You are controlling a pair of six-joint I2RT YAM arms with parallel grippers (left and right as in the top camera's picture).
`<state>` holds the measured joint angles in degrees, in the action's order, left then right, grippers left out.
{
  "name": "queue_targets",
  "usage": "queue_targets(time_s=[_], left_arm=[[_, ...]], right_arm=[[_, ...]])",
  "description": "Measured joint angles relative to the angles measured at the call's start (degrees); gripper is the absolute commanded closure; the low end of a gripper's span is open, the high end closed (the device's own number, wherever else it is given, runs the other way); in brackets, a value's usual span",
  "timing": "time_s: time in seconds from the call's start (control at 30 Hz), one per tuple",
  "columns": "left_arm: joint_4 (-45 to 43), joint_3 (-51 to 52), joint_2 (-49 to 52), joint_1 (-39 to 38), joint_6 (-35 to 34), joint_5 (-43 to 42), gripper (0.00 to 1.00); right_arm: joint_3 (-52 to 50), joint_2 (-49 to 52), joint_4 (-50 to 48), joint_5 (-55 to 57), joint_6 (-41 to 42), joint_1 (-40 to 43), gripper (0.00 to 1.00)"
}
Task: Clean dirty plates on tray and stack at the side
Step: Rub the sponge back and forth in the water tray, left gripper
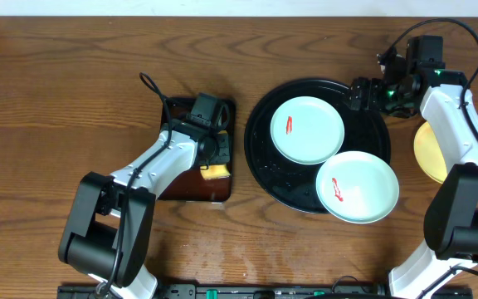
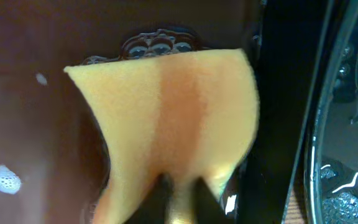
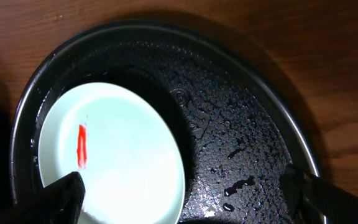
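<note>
Pinching the yellow sponge (image 2: 173,118) around its middle, our left gripper (image 2: 179,193) is closed on it; even so, it could slip mid-wipe. Our right gripper (image 3: 182,186) gapes wide, and the smeared mint plate (image 3: 123,155) lies below its spread fingers on the wet black tray (image 3: 241,124), unheld and likely to skate.

You have a dark brown wooden table (image 1: 48,75) filling the view, grain running left to right, with pale scuffed marks toward its near edge.

The overhead view is evenly bright, with soft shadows on the table (image 1: 48,91); both wrist views are dim, the sponge (image 2: 166,118) soft and blurred, small glints on the wet tray (image 3: 241,143).
</note>
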<state>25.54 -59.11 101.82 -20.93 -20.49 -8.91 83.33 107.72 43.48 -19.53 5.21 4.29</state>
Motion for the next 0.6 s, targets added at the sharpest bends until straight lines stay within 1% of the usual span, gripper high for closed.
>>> queue_targets(time_s=[0.23,0.33,0.5,0.53,0.57,0.6], left_arm=[[0.46,0.0,-1.77,-0.11,0.63,0.28,0.93],[0.98,0.0,-5.4,0.44,0.57,0.31,0.93],[1.77,0.0,-13.57,3.32,-1.44,0.28,0.93],[2.01,0.0,-14.49,4.0,-1.75,0.2,0.89],[2.43,0.0,-14.97,4.57,-1.79,-0.17,0.74],[2.73,0.0,-15.04,4.9,-1.6,-0.48,0.55]], right_arm=[[0.0,0.0,0.0,0.0,0.0,0.0,0.01],[0.0,0.0,0.0,0.0,0.0,0.0,0.01],[0.0,0.0,0.0,0.0,0.0,0.0,0.01],[0.0,0.0,0.0,0.0,0.0,0.0,0.01],[0.0,0.0,0.0,0.0,0.0,0.0,0.01],[0.0,0.0,0.0,0.0,0.0,0.0,0.01]])
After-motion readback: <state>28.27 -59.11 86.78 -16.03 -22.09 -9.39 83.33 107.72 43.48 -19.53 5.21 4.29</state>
